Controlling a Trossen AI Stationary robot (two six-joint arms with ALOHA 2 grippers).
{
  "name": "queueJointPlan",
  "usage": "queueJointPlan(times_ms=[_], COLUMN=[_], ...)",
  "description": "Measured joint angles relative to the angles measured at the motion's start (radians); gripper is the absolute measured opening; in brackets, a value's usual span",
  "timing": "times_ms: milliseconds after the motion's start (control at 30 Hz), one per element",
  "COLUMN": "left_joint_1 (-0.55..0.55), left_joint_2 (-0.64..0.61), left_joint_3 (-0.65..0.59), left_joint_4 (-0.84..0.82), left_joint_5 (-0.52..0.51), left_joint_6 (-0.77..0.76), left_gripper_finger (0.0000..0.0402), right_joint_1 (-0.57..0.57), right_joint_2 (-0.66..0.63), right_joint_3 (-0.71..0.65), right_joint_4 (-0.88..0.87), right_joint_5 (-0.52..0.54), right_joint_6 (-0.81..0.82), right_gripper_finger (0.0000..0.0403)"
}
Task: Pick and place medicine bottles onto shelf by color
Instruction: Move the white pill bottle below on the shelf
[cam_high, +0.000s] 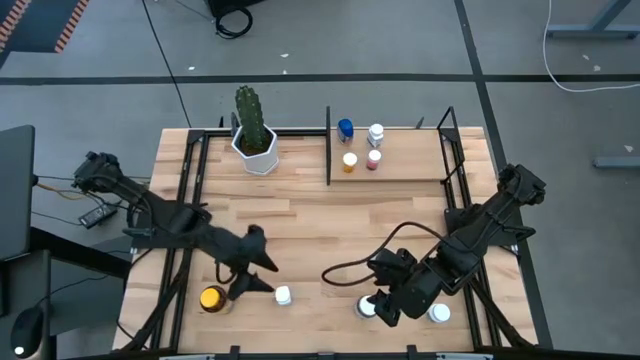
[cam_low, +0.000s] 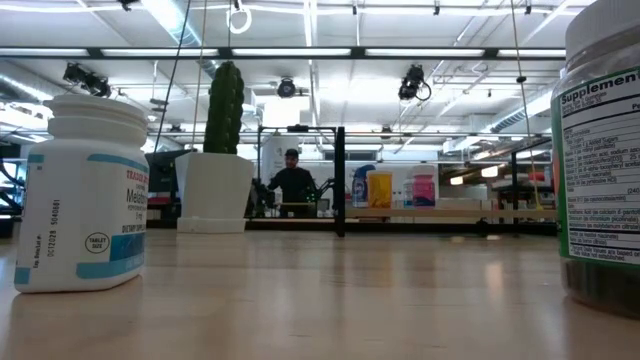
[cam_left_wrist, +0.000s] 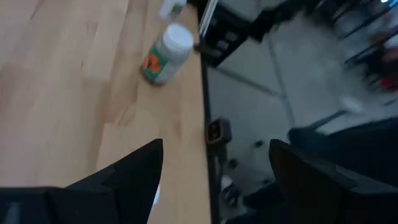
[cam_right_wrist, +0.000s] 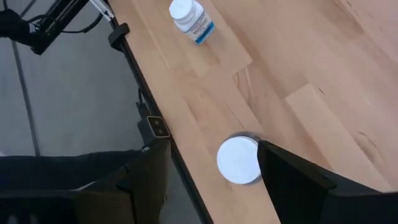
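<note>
On the shelf (cam_high: 400, 170) at the far edge stand a blue bottle (cam_high: 345, 128), a white one (cam_high: 376, 133), a yellow one (cam_high: 349, 161) and a pink one (cam_high: 373, 159). Near the table's near edge stand an amber bottle (cam_high: 211, 298), a white bottle with a blue label (cam_high: 283, 295) (cam_low: 85, 195) (cam_right_wrist: 191, 18), a white-capped bottle (cam_high: 367, 308) (cam_right_wrist: 238, 160) and another (cam_high: 438, 313). My left gripper (cam_high: 265, 275) (cam_left_wrist: 214, 146) is open, just left of the blue-labelled bottle. My right gripper (cam_high: 385, 308) (cam_right_wrist: 214, 149) is open above the white-capped bottle, whose cap shows between its fingers.
A cactus in a white hexagonal pot (cam_high: 254, 135) (cam_low: 222, 150) stands at the far left of the table. Black posts (cam_high: 328, 145) frame the shelf. A dark green supplement bottle (cam_low: 600, 150) stands close to the low camera. A person (cam_low: 292, 180) is in the room behind.
</note>
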Motion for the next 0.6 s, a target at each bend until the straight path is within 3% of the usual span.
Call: queueJointPlan(times_ms=[300,600], left_joint_1=[-0.089,-0.117], left_joint_2=[0.29,0.488], left_joint_3=[0.255,0.383], left_joint_4=[-0.378,-0.425], left_joint_5=[-0.032,-0.188], left_joint_6=[0.151,0.447], left_gripper_finger=[0.0298,0.0298], right_joint_1=[0.003,0.032], right_joint_2=[0.001,0.001], right_joint_3=[0.0,0.0], right_joint_4=[-0.061,-0.057], right_joint_5=[0.05,0.05], right_joint_6=[-0.025,0.076], right_gripper_finger=[0.0248,0.0248])
